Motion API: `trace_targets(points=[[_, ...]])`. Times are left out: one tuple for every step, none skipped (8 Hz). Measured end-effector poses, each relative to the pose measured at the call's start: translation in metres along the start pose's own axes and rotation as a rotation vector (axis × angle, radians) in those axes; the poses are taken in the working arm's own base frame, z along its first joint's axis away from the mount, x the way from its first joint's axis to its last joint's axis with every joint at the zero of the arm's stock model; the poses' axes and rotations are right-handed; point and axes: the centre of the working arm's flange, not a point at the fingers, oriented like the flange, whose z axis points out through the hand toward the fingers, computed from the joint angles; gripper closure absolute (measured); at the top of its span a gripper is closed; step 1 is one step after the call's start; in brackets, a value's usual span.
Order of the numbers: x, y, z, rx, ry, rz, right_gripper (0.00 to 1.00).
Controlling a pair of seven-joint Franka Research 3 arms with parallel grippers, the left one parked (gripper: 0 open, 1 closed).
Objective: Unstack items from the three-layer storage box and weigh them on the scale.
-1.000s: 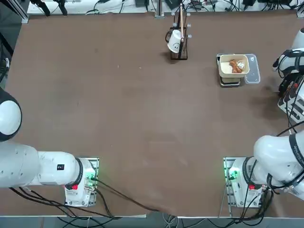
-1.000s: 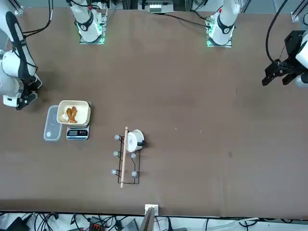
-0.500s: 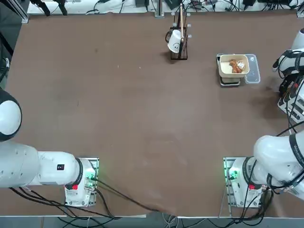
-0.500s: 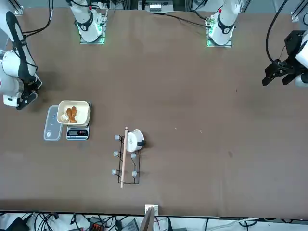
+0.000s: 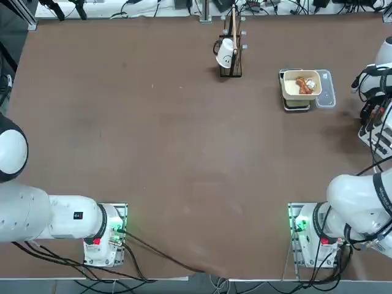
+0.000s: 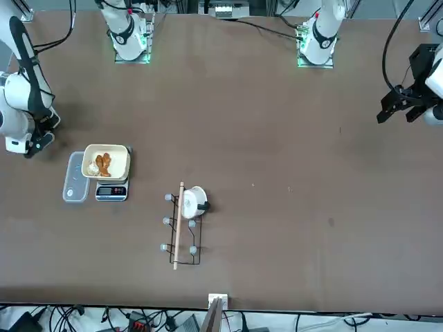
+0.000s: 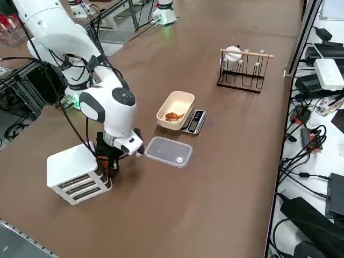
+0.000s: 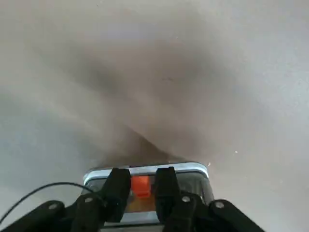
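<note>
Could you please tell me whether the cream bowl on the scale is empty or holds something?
It holds something: brown food pieces lie inside the cream bowl on the scale.

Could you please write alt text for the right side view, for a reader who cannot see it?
The right gripper is down at the front of the three-layer storage box on a brown table. Beyond lie a clear lid and a cream bowl holding brown items on the scale.

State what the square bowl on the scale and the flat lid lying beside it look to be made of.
Cream square bowl: probably plastic or melamine, opaque with a smooth matte face. Flat lid: likely clear plastic, since the brown table shows through it and its rim catches light.
</note>
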Motion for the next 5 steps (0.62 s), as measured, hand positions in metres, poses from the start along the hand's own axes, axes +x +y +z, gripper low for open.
trace_targets(points=[[0.0000,0.0001,0.0001,-0.001,0.000,0.000,0.65],[0.0000,0.0001,0.0001,-0.001,0.000,-0.001,0.69],[0.0001,-0.0001,0.0003,-0.001,0.000,-0.001,0.74],[0.0004,-0.0004,0.0002,-0.001,0.000,-0.002,0.80],[0.0005,-0.0005,0.0003,-0.001,0.000,-0.003,0.87]])
